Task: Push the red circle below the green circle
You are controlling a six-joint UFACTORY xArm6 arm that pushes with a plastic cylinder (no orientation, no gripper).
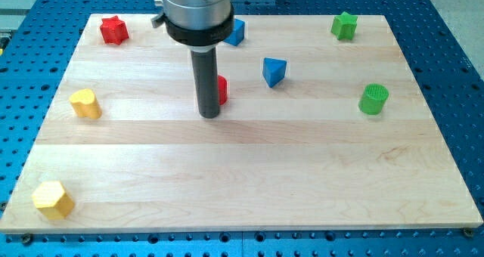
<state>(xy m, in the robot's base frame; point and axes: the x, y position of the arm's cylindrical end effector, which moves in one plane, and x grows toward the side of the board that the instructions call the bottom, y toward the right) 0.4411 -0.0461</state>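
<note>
The red circle lies near the middle of the wooden board, mostly hidden behind my rod. My tip rests on the board at the red circle's left side, touching or nearly touching it. The green circle stands at the view's right, far to the right of the red circle and at about the same height in the view.
A blue triangle lies just right of the red circle. A blue block, a red star and a green star sit along the top. A yellow heart-like block is at the left, a yellow hexagon bottom left.
</note>
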